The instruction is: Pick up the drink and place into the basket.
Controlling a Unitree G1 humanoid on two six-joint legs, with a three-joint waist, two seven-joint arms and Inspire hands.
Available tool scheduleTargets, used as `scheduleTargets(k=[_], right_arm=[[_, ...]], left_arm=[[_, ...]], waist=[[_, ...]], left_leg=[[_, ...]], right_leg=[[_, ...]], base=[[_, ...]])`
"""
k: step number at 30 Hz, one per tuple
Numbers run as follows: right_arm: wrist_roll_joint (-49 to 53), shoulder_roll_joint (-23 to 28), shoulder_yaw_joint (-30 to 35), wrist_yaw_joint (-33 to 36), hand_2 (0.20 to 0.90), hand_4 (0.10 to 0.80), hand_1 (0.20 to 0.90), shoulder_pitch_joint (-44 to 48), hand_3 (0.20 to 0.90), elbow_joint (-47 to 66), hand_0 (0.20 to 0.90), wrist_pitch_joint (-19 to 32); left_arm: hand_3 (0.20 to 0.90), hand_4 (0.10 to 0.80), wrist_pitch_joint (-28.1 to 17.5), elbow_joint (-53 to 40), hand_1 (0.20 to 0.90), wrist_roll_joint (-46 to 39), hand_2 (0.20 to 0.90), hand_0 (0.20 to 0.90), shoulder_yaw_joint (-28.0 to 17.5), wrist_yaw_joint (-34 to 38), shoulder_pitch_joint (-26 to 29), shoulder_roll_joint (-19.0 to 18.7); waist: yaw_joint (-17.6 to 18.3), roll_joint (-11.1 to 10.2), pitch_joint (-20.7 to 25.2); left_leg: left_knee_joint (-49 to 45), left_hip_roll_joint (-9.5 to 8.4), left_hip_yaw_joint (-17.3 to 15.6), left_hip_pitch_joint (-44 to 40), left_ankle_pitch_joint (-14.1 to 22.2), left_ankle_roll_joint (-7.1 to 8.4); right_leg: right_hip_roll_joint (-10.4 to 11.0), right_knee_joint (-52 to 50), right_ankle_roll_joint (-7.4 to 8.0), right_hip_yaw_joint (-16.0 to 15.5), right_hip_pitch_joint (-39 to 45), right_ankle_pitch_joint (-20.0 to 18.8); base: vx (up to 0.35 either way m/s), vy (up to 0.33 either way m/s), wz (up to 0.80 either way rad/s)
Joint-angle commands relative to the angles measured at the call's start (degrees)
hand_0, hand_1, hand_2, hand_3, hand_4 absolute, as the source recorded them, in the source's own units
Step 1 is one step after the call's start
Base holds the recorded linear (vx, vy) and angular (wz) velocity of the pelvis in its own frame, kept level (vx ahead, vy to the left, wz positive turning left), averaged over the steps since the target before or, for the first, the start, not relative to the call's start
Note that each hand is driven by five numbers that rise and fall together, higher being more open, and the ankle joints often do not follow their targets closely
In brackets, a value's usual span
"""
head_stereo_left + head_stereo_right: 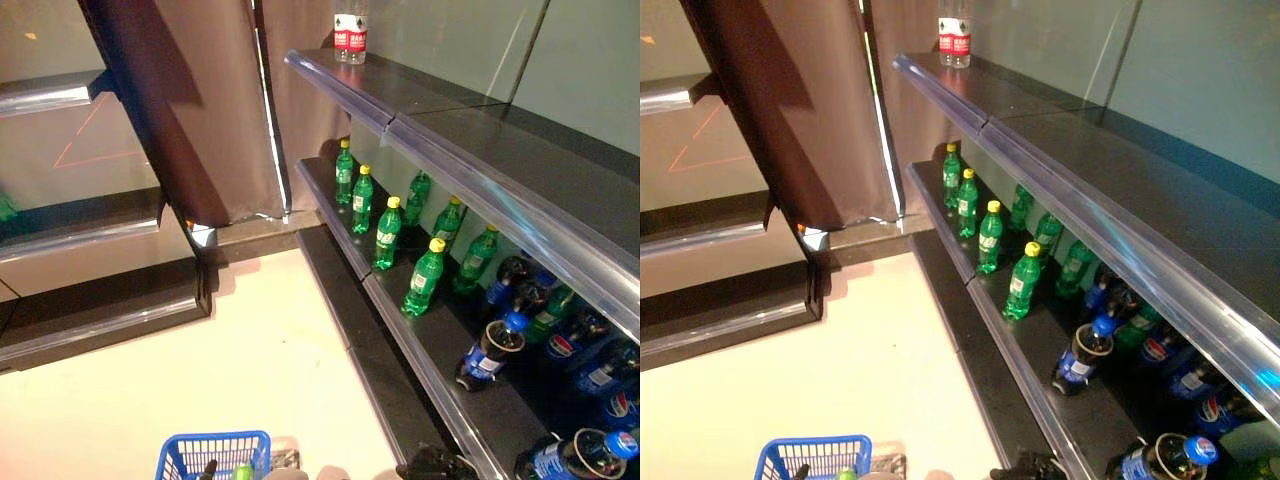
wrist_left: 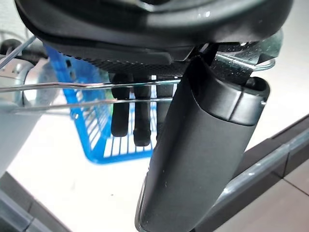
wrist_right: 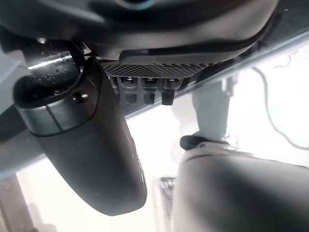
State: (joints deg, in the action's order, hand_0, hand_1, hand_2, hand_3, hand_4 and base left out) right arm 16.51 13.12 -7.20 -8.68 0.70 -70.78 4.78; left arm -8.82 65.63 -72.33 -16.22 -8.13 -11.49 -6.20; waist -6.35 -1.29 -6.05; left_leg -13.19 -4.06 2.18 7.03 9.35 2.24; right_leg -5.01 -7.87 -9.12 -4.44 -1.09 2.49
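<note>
You have green bottles (image 1: 423,278) standing upright in a row along the front edge of the middle shelf (image 1: 400,330), long axes vertical, yellow caps pointing up. A second row of green bottles stands behind them toward the back of that shelf. Farther along the same shelf, dark cola bottles (image 1: 490,350) with blue caps stand upright. On the top shelf (image 1: 440,110), at its far end, a clear bottle (image 1: 350,35) with a red label stands upright.

The blue basket (image 1: 215,455) sits low near the floor (image 1: 250,360); a green bottle's cap (image 1: 242,471) shows inside it by the near rim.

Your left robot hand (image 2: 203,145) has its fingers (image 2: 130,118) hooked over the basket's wire handle (image 2: 72,87), thumb extended alongside. Your right robot hand (image 3: 91,145) holds nothing: its fingers (image 3: 145,92) are spread open and the thumb sticks out, with only the floor past them.
</note>
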Motion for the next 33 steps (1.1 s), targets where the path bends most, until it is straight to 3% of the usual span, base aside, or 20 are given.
scheduleTargets(k=[1,3,4,7,11,13,14,16,17,20,21,22,23,24,25,26,28,29,31,33], right_arm=[[2.3,3.6,0.9,3.0,0.900,0.800,0.900,2.8,0.900,1.6,0.900,1.5],[1.9,3.2,0.5,4.7,0.900,0.800,0.900,2.8,0.900,1.6,0.900,1.8],[2.0,3.2,0.3,5.3,0.900,0.800,0.900,2.7,0.900,1.9,0.900,1.6],[0.6,3.5,0.6,6.1,0.900,0.800,0.900,2.3,0.900,1.8,0.900,1.4],[-0.1,3.9,2.5,5.8,0.900,0.800,0.900,-0.1,0.900,1.0,0.900,2.3],[1.0,3.7,3.6,5.8,0.900,0.800,0.900,-1.9,0.900,0.8,0.900,2.9],[1.3,3.6,3.7,5.9,0.900,0.800,0.900,-2.2,0.900,0.7,0.900,3.1],[1.9,3.6,4.4,5.3,0.900,0.800,0.900,-3.1,0.900,0.3,0.900,3.9],[1.9,3.8,4.5,4.7,0.900,0.800,0.900,-3.3,0.900,0.2,0.900,4.3],[1.4,4.3,4.4,2.8,0.900,0.800,0.900,-4.0,0.900,0.9,0.900,4.5],[1.5,4.3,4.2,2.8,0.900,0.800,0.900,-3.9,0.900,1.2,0.900,4.2],[1.5,4.2,4.2,2.8,0.900,0.800,0.900,-4.0,0.900,1.3,0.900,4.1],[1.4,4.1,3.9,2.9,0.900,0.800,0.900,-3.9,0.900,1.4,0.900,4.0],[1.5,4.3,3.7,2.7,0.900,0.800,0.900,-3.9,0.900,1.0,0.900,3.8],[1.6,4.3,3.5,2.7,0.900,0.800,0.900,-3.9,0.900,0.9,0.900,3.8],[1.8,4.5,3.1,2.7,0.900,0.800,0.900,-3.9,0.900,0.8,0.900,3.4],[1.7,4.5,2.5,3.3,0.900,0.800,0.900,-3.9,0.900,0.7,0.900,2.5],[1.5,4.5,2.4,3.5,0.900,0.800,0.900,-3.8,0.900,0.6,0.900,2.2],[1.0,4.2,2.4,4.9,0.900,0.800,0.900,-3.7,0.900,0.3,0.900,1.5],[1.8,3.8,2.5,6.1,0.900,0.800,0.900,-3.4,0.900,-0.2,0.900,1.3]], left_arm=[[0.200,0.100,-5.3,-11.3,0.300,2.7,0.300,0.300,0.3,-9.1,2.3,-5.3],[0.200,0.100,-4.5,-10.9,0.300,4.6,0.300,0.300,-0.4,-10.4,1.9,-4.8],[0.200,0.100,-4.4,-10.4,0.300,5.2,0.300,0.300,-0.6,-10.8,2.0,-4.7],[0.200,0.100,-4.0,-9.2,0.300,5.3,0.300,0.300,-0.6,-10.2,3.5,-5.2],[0.200,0.100,-3.3,-8.6,0.300,4.3,0.300,0.300,0.4,-6.9,6.8,-6.8],[0.200,0.100,-2.6,-7.9,0.300,4.9,0.300,0.300,1.2,-6.2,8.8,-8.2],[0.200,0.100,-2.7,-7.7,0.300,4.9,0.300,0.300,1.4,-6.1,9.1,-8.4],[0.200,0.100,-3.3,-7.0,0.300,4.1,0.300,0.300,2.3,-6.3,9.8,-8.8],[0.200,0.100,-3.8,-6.8,0.300,3.9,0.300,0.300,2.7,-6.3,10.0,-8.8],[0.200,0.100,-4.7,-8.2,0.300,2.5,0.300,0.300,4.3,-6.2,10.3,-8.8],[0.200,0.100,-4.7,-9.1,0.300,2.3,0.300,0.300,4.7,-5.9,10.4,-8.7],[0.200,0.100,-4.8,-9.4,0.300,2.3,0.300,0.300,4.8,-5.8,10.5,-8.7],[0.200,0.100,-4.9,-10.1,0.300,2.4,0.300,0.300,5.0,-5.4,10.7,-8.6],[0.200,0.100,-5.1,-10.0,0.300,2.3,0.300,0.300,5.8,-5.4,10.9,-8.6],[0.200,0.100,-5.1,-9.9,0.300,2.3,0.300,0.300,6.1,-5.4,11.0,-8.6],[0.200,0.100,-5.5,-9.5,0.300,3.0,0.300,0.300,6.6,-5.5,10.9,-8.7],[0.200,0.100,-5.8,-9.4,0.300,3.3,0.300,0.300,6.9,-5.3,10.5,-8.5],[0.200,0.100,-5.8,-9.3,0.300,3.5,0.300,0.300,6.9,-5.3,10.4,-8.4],[0.200,0.100,-5.7,-9.9,0.300,5.3,0.300,0.300,6.6,-3.9,10.3,-7.5],[0.200,0.100,-6.0,-9.2,0.300,6.5,0.300,0.300,6.8,-3.6,10.2,-6.7]], waist=[[-0.6,2.4,-0.3],[-2.2,2.9,-0.9],[-2.3,2.9,-1.1],[-1.4,2.9,-1.0],[0.6,1.8,-0.3],[1.7,0.8,0.6],[1.9,0.7,0.7],[2.8,1.3,1.0],[3.1,1.9,0.9],[4.5,2.8,0.1],[5.2,2.2,-0.2],[5.6,2.1,-0.4],[6.5,1.5,-0.6],[7.4,0.8,-0.8],[7.7,0.5,-0.8],[7.9,-0.3,-0.6],[7.9,-0.8,-0.2],[7.8,-1.0,0.0],[7.6,-0.6,1.4],[7.8,0.2,2.4]], left_leg=[[10.6,2.14,0.2,0.7,-12.4,0.42],[11.5,2.97,2.7,5.1,-16.5,1.25],[10.5,2.87,3.3,6.2,-16.4,1.01],[7.5,2.54,3.4,6.4,-14.1,-0.07],[2.9,0.37,3.8,3.6,-8.2,-2.18],[0.5,-2.30,2.8,2.5,-5.0,-4.94],[0.3,-2.81,2.7,2.1,-4.6,-5.48],[0.6,-4.14,1.6,-0.5,-3.2,-7.21],[1.0,-4.16,1.1,-1.6,-2.9,-7.55],[3.3,-4.21,-1.3,-5.5,-3.1,-7.12],[4.4,-4.55,-2.2,-6.8,-3.1,-6.51],[4.8,-4.67,-2.2,-7.5,-2.9,-6.34],[5.4,-5.31,-2.2,-8.8,-2.1,-6.05],[5.9,-6.23,-1.0,-10.9,-0.8,-5.56],[6.0,-6.56,-0.6,-11.5,-0.5,-5.30],[6.5,-7.73,-0.4,-13.1,0.2,-4.50],[7.3,-9.12,0.8,-16.1,1.5,-4.01],[7.3,-9.40,1.0,-16.6,1.9,-3.99],[6.5,-9.88,2.4,-17.6,3.0,-4.81],[4.3,-9.45,2.2,-17.9,2.5,-4.42]], right_leg=[[1.9,0.0,8.57,4.7,5.2,6.1],[2.7,0.5,8.80,7.5,8.1,7.0],[3.2,0.2,8.94,8.4,8.8,7.4],[5.2,-0.6,9.90,9.7,9.7,8.4],[10.3,-4.3,13.07,9.9,10.3,7.7],[13.6,-12.4,14.58,10.6,8.9,2.0],[14.1,-14.5,14.68,10.8,8.2,0.3],[16.5,-27.1,14.16,10.7,2.3,-8.7],[16.7,-31.3,13.41,10.6,-0.6,-9.2],[14.3,-30.4,11.60,6.0,-7.5,-6.4],[11.3,-22.6,11.84,2.9,-9.0,-3.7],[10.4,-20.4,12.04,2.1,-9.3,-3.3],[7.4,-14.5,12.57,1.3,-10.5,-2.5],[4.0,-7.7,12.64,0.9,-10.8,-2.9],[3.1,-5.7,12.74,0.7,-10.9,-3.4],[1.6,-1.4,13.44,-2.1,-11.6,-6.0],[0.8,0.9,14.05,-7.0,-12.2,-10.1],[0.8,1.2,14.10,-7.8,-12.4,-10.8],[1.2,0.5,11.95,-7.5,-11.1,-8.3],[1.5,-0.5,10.56,-7.7,-9.6,-5.5]], base=[[0.438,0.204,-0.06],[0.438,0.289,-0.40],[0.471,0.415,-0.54],[0.342,0.387,-0.30],[0.373,0.446,-0.27],[0.408,0.537,-0.26],[0.278,0.419,-0.11],[0.268,0.476,-0.06],[0.271,0.527,-0.24],[0.317,0.436,-0.27],[0.290,0.198,-0.26],[0.343,0.166,-0.21],[0.395,0.128,-0.03],[0.411,0.122,0.06],[0.447,0.103,0.23],[0.359,0.079,0.35],[0.374,0.082,0.31],[0.360,0.078,0.11],[0.332,0.063,-0.02],[0.282,0.053,-0.05]])
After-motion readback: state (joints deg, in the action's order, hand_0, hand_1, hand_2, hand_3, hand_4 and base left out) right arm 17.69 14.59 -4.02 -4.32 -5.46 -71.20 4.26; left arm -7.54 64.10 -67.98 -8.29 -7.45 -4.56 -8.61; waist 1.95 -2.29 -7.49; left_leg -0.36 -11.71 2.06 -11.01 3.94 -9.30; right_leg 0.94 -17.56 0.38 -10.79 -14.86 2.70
